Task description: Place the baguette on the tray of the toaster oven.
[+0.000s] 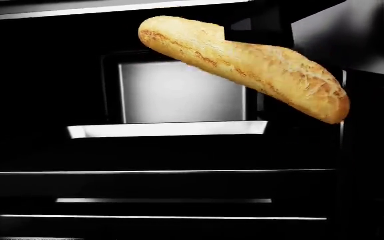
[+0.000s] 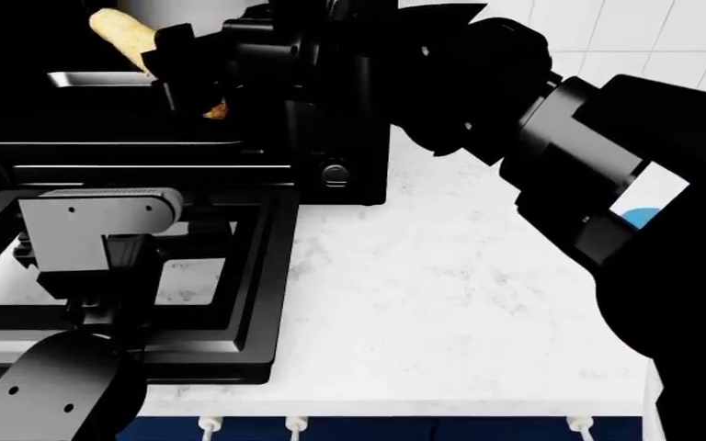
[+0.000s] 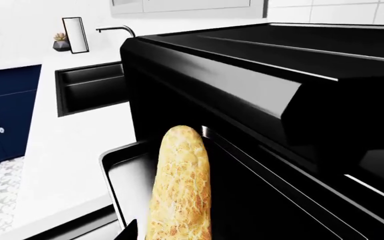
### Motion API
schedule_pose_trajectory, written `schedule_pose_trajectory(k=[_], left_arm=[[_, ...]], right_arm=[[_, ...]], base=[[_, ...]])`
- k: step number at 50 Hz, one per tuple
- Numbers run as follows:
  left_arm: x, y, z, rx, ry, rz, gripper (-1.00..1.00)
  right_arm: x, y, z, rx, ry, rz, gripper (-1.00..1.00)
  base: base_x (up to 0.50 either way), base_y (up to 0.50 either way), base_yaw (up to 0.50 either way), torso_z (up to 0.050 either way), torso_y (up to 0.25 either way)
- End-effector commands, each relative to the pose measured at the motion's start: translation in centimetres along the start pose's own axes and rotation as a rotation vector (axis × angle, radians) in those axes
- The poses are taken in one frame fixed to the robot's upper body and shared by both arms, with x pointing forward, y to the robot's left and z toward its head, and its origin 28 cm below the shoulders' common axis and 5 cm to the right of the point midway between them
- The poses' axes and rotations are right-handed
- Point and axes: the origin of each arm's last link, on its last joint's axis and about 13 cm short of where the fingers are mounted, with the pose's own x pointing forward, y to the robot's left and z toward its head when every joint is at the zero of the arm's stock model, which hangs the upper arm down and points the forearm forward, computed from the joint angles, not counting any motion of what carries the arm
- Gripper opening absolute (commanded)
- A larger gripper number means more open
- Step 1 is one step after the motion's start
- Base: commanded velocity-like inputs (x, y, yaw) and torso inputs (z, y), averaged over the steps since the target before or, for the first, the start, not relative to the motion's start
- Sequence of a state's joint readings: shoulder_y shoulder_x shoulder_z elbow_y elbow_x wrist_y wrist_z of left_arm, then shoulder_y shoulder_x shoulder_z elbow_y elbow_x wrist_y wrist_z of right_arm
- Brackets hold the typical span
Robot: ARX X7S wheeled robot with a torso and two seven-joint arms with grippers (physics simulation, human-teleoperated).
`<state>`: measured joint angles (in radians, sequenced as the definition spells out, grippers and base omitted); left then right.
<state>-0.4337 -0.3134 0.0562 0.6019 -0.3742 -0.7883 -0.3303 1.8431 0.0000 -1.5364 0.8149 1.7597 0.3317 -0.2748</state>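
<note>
Over the white desk (image 2: 451,303), your right hand (image 2: 194,78) grips the stiff, light baguette (image 1: 245,62) by its middle, tray (image 1: 168,130) at 6 o'clock.

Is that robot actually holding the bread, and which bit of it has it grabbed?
Yes. The right gripper holds the baguette in the air above the tray. It seems to grip the loaf around the middle, though the fingers themselves are mostly hidden. The left gripper holds nothing.
</note>
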Motion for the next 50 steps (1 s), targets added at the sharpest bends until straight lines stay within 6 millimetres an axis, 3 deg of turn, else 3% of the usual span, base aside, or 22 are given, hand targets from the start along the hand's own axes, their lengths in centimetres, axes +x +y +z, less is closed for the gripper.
schedule_pose_trajectory(k=[1, 28, 36, 44, 50], left_arm=[[-1.0, -0.4, -3.4, -0.036, 0.208, -0.063, 1.00], [-1.1, -0.4, -3.1, -0.040, 0.206, -0.062, 1.00], [-1.1, -0.3, -3.1, -0.042, 0.205, -0.058, 1.00], [-1.1, -0.3, -3.1, -0.041, 0.206, -0.059, 1.00], [-1.1, -0.3, -3.2, -0.041, 0.206, -0.059, 1.00]], right_arm=[[-0.4, -2.0, -1.3, -0.050, 0.033, -0.089, 1.00], [-0.2, -0.4, 0.8, -0.047, -0.080, -0.072, 1.00], [-2.5, 2.1, 0.9, -0.073, -0.114, -0.046, 1.00], [-6.3, 5.0, 2.6, -0.149, -0.220, -0.032, 1.00], [-7.8, 6.6, 2.1, -0.183, -0.234, -0.047, 1.00]], base=[[0.00, 0.00, 0.00, -0.011, 0.000], [0.00, 0.00, 0.00, -0.003, 0.000], [0.00, 0.00, 0.00, -0.004, 0.000], [0.00, 0.00, 0.00, -0.004, 0.000], [0.00, 0.00, 0.00, -0.004, 0.000]])
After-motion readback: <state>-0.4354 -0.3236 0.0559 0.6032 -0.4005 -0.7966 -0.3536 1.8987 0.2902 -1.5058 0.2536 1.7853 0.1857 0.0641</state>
